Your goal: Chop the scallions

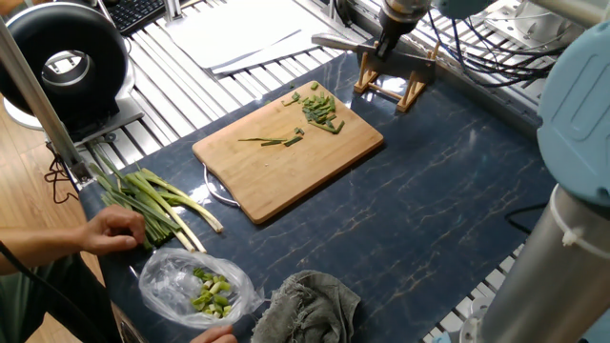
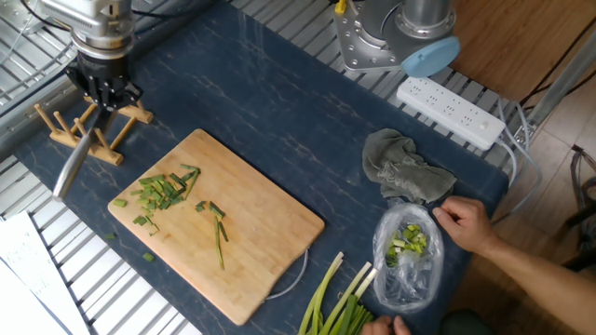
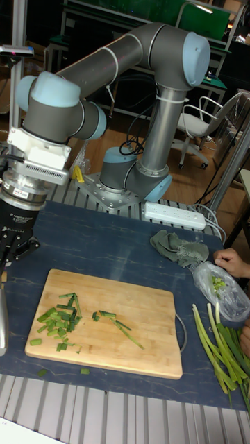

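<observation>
**Knife over rack — risks and pose**

Fingers [image 2: 102,90] pinching the knife [image 2: 74,160] by its blade near the handle, blade slanting down and away; gripper [image 2: 104,93] directly above the wooden rack [image 2: 70,140]. Risks, as judged: blade catching a rack peg, tipping the rack; knife slipping in the pinch. Scallions [image 2: 168,191] — chopped bits heaped at the cutting board's [image 2: 261,242] far end, one thin stalk [image 2: 220,240] uncut mid-board. Wrist tilted; arm reaching across from its base [image 2: 410,33].

No readable text, labels, brands, numbers or signs in any view.
</observation>
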`<move>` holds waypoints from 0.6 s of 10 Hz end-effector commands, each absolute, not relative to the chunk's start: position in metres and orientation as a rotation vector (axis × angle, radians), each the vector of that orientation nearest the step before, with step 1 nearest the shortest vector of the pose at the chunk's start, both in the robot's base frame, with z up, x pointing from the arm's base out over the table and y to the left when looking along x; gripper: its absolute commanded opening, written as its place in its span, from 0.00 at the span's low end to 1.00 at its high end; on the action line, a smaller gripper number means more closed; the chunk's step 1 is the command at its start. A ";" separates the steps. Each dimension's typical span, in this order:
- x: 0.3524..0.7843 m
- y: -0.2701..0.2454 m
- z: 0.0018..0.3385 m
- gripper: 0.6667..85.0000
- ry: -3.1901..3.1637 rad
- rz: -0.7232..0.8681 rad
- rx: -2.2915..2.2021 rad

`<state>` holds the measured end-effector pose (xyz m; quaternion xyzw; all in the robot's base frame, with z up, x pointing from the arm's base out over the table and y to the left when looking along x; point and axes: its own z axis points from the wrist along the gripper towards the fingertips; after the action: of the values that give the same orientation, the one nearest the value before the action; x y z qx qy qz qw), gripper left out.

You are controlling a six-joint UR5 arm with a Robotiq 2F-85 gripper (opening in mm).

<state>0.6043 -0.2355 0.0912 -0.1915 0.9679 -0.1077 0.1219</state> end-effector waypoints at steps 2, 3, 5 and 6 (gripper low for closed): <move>0.607 -0.229 0.082 0.07 2.809 -0.258 -0.557; 0.607 -0.229 0.082 0.12 2.804 -0.253 -0.569; 0.608 -0.229 0.081 0.18 2.797 -0.255 -0.592; 0.608 -0.229 0.081 0.20 2.793 -0.255 -0.605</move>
<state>0.6064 -0.2298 0.0816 -0.2044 0.9657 -0.0938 0.1300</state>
